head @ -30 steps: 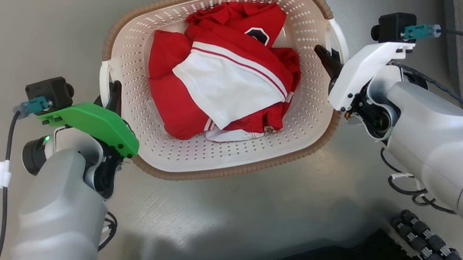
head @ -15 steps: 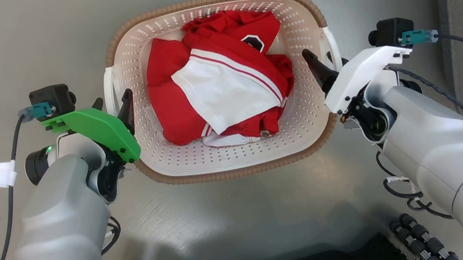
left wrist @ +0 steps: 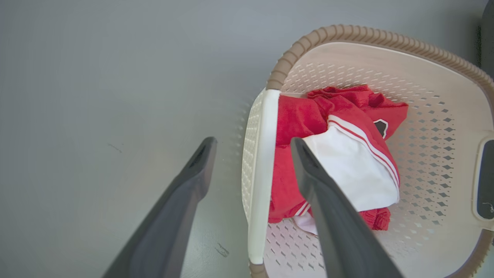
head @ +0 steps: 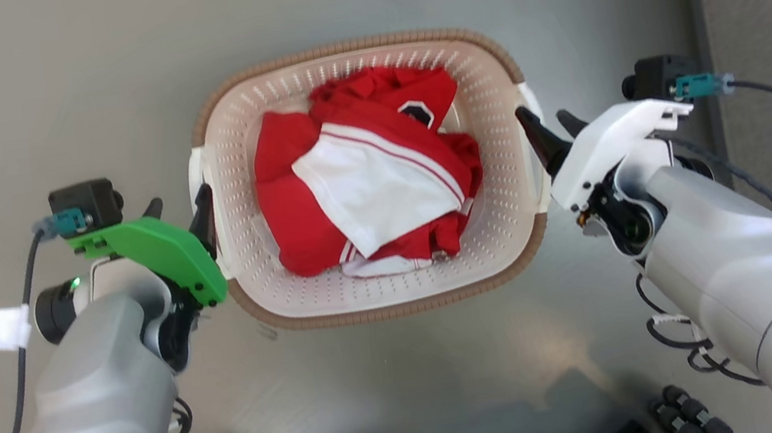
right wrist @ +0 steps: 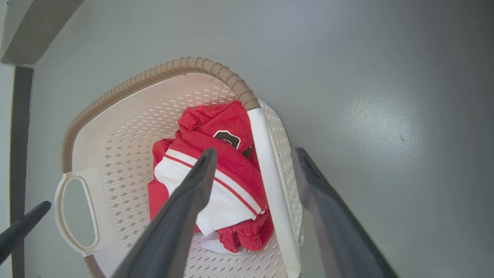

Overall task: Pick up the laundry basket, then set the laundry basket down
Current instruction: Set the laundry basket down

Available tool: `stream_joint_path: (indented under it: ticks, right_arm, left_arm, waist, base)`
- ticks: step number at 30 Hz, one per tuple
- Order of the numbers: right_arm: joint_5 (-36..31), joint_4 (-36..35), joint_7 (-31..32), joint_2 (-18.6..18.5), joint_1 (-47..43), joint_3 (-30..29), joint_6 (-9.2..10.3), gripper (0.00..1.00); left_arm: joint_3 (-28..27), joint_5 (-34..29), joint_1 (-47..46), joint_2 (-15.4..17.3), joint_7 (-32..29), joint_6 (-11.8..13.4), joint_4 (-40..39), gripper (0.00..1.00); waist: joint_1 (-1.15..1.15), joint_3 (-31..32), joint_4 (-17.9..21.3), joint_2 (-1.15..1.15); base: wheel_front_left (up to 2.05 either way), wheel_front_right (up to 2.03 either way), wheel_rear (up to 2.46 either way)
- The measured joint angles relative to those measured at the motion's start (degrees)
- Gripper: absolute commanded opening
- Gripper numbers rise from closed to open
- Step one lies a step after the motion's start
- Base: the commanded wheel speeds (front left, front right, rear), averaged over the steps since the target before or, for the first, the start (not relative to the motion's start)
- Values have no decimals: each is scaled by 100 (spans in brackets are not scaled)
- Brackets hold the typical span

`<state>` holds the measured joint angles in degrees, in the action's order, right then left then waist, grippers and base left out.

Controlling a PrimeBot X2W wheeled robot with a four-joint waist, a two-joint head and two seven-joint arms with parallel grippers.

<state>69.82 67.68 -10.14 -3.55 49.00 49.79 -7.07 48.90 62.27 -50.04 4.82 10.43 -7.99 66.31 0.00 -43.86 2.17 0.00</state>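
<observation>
1. Head view: the laundry basket (head: 385, 311) sits on the grey floor (head: 25, 88) in front of the robot, with red and white clothes (head: 366, 188) heaped inside. The left claw (head: 180, 199) and the right claw (head: 542, 116) are both spread, one at each short side of the basket.
2. Left wrist view: the left claw (left wrist: 253, 141) straddles the white left handle (left wrist: 262, 173), one finger outside the basket and one over the clothes. Neither finger seems to touch the handle.
3. Right wrist view: the right claw (right wrist: 255, 151) stands astride the white right handle (right wrist: 270, 173) in the same way, spread and gripping nothing. The far handle (right wrist: 77, 216) shows across the basket.
4. Judgement: nothing is held, so this is the moment at the handles, either just before the lift or just after the setting-down. The claws have opened and risen since the earlier pictures, so it is just after the setting-down.
5. A lift would call for both claws to close on their handles together and rise level, so the load does not tip. A release would call for each claw to draw outward without catching its handle.
</observation>
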Motion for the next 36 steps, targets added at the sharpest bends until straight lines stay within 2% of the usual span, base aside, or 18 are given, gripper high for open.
stream_joint_path:
  ticks: [16,25,32,36]
  right_arm:
    - [-178,-57,-304,5,-324,248,-1,100]
    - [-389,-98,-402,4,-558,286,-1,100]
    - [-648,-393,-420,-191,-671,-34,-1,100]
    - [-878,-656,-421,-376,-716,-292,1,100]
  left_arm:
    - [119,-2,527,13,325,0,-274,100]
    - [200,-353,904,332,385,0,-470,100]
    - [-404,-538,968,557,383,0,-967,100]
    - [-608,-709,1285,545,383,2,-1185,100]
  waist:
    - [0,1127,142,0]
    - [0,1943,237,0]
    - [0,2521,289,0]
    - [0,2851,302,0]
  base:
    - [0,0,0]
    - [0,0,0]
    - [0,0,0]
    - [0,0,0]
